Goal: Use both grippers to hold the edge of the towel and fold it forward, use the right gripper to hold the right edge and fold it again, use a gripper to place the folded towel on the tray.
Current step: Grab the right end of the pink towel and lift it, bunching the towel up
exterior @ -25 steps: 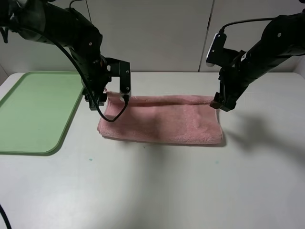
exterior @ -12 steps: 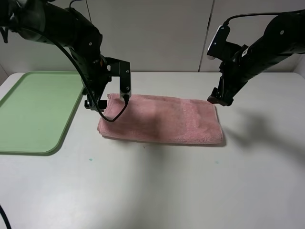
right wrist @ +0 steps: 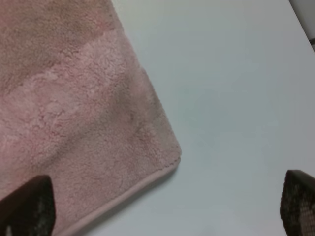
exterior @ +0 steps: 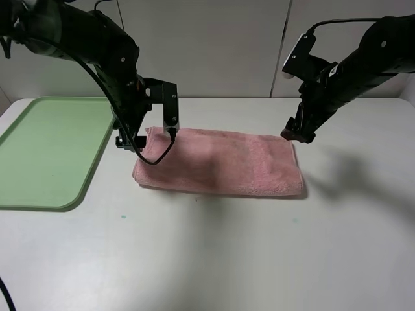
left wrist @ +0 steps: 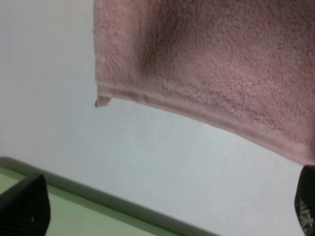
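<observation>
The pink towel [exterior: 220,161] lies flat on the white table, folded once into a long band. My left gripper [exterior: 130,144] is open and empty, just above the towel's far left corner. In the left wrist view its gripper [left wrist: 165,206] spans bare table beside the towel's hemmed edge [left wrist: 211,64]. My right gripper [exterior: 297,136] is open and empty, just above the towel's far right corner. In the right wrist view its gripper [right wrist: 162,204] hangs over the towel's corner [right wrist: 74,113]. The green tray [exterior: 45,152] lies at the left.
The tray's rim [left wrist: 74,221] also shows in the left wrist view, close to the left gripper. A pale wall stands behind the table. White tabletop [exterior: 214,253] stretches in front of the towel and to its right.
Both grippers have let go of the towel's far edge. The raised edge has dropped and the towel now lies flat.
</observation>
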Motion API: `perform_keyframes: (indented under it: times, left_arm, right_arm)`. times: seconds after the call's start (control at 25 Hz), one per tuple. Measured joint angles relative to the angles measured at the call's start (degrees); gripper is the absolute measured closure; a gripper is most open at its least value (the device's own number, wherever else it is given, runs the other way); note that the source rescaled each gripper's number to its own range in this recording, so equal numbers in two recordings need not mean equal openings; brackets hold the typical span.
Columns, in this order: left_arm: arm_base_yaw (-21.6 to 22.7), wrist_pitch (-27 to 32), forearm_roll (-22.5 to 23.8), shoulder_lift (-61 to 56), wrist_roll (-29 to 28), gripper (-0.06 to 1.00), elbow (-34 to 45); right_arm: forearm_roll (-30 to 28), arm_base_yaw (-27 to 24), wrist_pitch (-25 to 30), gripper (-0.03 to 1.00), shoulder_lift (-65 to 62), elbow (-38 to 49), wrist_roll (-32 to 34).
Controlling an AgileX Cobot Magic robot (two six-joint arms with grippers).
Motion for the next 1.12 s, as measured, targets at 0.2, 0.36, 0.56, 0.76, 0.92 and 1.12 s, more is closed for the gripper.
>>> perform_keyframes:
  times: [0.2,0.36,0.56,0.76,0.92,1.12]
  left_arm:
    - [0.0,-0.1,0.0,0.0,0.0,-0.05,0.0]
    - [0.0,-1.8,0.0,0.0,0.0,-0.05,0.0]
    - [0.0,-2.6,-0.2,0.0,0.0,-0.05,0.0]
    - [0.0,-2.4,-0.2,0.0,0.0,-0.05,0.0]
    - [0.0,0.7,-0.2,-1.7,-0.5,-0.05,0.0]
    - [0.0,4.8,-0.2,-7.1,-10.0,-0.05,0.0]
  right_arm:
    - [0.0,0.0,0.0,-0.03,0.0,0.0,0.1]
    - [0.0,0.0,0.0,-0.03,0.0,0.0,0.1]
    - [0.0,0.0,0.0,-0.03,0.0,0.0,0.1]
    - [0.1,0.0,0.0,-0.03,0.0,0.0,0.1]
    - [0.1,0.0,0.0,-0.03,0.0,0.0,0.1]
    - [0.1,0.0,-0.1,-0.03,0.0,0.0,0.1]
